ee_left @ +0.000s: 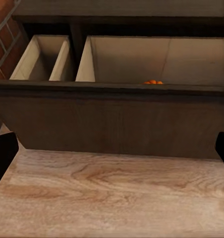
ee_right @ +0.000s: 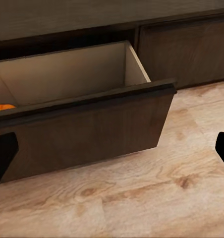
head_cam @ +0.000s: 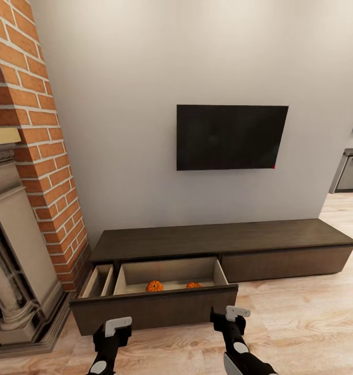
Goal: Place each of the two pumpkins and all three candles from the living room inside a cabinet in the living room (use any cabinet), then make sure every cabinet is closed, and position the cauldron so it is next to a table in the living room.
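Facing the long dark brown wooden cabinet (head_cam: 223,240), both wide-open grippers, left (head_cam: 111,333) and right (head_cam: 229,319), hover before its pulled-out drawer (head_cam: 154,307), which holds two orange ribbed pumpkins (head_cam: 155,286), apparently awaiting the candles.

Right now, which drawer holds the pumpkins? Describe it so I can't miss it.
Under the TV runs a long dark cabinet. Its left drawer is pulled open beside the brick fireplace. The right drawer front sits shut, and two pumpkins show inside the open one.
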